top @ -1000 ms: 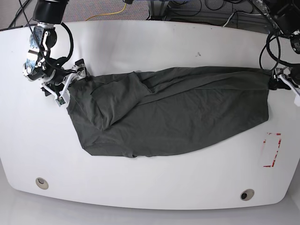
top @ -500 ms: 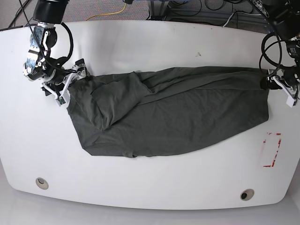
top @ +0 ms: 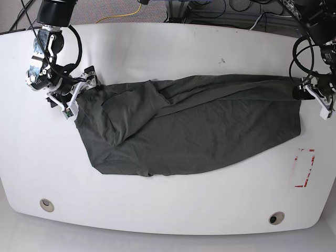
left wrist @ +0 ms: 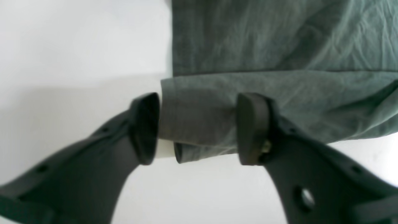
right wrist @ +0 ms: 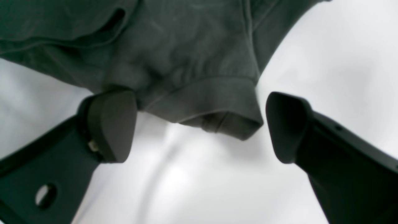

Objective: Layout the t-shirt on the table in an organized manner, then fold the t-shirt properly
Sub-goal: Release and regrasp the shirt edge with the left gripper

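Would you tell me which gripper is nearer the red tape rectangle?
Left. The left gripper sits at the t-shirt's end just above the red tape rectangle; the right gripper is across the table.

Matte black fingers (left wrist: pixel 144 129) with round holes

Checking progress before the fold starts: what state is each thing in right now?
t-shirt: spread lengthwise on the table, wrinkled, folded over itself, not yet flat.
left gripper: open, fingers straddling a folded corner of the shirt, not clamped.
right gripper: open wide, a hemmed edge of the shirt between its fingers, not gripped.
table: bears the shirt; red tape rectangle uncovered.
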Action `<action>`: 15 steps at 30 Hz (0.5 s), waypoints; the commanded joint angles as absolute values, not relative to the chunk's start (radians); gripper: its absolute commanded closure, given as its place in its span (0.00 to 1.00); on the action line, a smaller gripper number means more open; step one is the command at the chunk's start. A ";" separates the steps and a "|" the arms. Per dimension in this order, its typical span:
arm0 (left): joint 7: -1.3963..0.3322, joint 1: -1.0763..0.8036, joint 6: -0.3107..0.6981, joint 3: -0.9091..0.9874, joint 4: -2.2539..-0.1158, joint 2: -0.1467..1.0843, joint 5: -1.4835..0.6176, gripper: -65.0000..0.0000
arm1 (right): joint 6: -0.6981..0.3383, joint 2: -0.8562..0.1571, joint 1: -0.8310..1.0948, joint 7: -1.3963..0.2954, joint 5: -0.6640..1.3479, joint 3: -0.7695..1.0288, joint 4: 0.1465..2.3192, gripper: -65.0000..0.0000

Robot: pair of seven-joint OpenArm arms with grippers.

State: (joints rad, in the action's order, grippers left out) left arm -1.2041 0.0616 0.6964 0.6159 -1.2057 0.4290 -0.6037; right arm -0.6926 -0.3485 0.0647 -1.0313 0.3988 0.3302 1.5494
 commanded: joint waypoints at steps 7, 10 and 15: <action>-1.193 0.077 0.698 0.582 -1.221 0.449 -0.622 0.49 | -0.698 -0.366 0.050 -1.017 0.410 0.340 1.569 0.05; -1.193 0.077 0.698 0.582 -1.222 0.449 -0.622 0.49 | -0.698 -0.366 0.050 -1.017 0.410 0.340 1.569 0.05; -1.193 0.077 0.698 0.581 -1.222 0.449 -0.622 0.50 | -0.698 -0.366 0.050 -1.017 0.410 0.340 1.569 0.05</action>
State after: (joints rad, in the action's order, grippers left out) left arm -1.2045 0.0639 0.6968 0.5774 -1.2057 0.4263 -0.6056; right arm -0.6926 -0.3473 0.0647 -1.0313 0.3992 0.3328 1.5494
